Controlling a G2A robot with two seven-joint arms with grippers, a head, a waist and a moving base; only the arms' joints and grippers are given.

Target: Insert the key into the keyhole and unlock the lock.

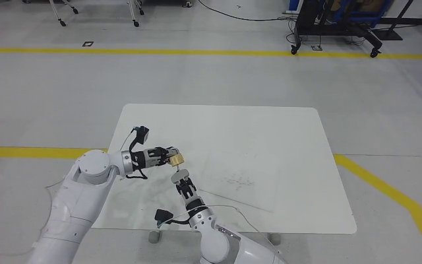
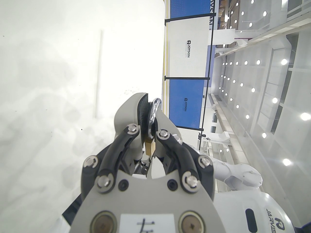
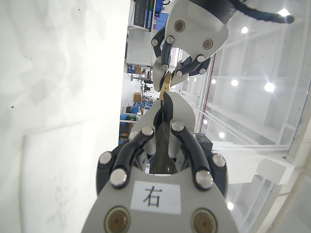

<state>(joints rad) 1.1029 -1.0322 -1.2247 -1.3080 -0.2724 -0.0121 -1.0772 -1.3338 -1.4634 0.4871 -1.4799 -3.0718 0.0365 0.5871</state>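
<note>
- Padlock: brass body, steel shackle. It is held off the table, over its left half. Left gripper has its jaws clamped on it. You should expect it to be dense, rigid and smooth-sided, so it may twist in the grip under a push.
- Key: dark head, likely thin, stiff and light. Right gripper has its jaws pinched together on the flat head, a sound hold for turning. The tip reaches the Padlock, but whether it is seated cannot be told.
- Scuff marks and thin line: on the table toward its near edge, apart from both grippers. They give you no hindrance.
</note>
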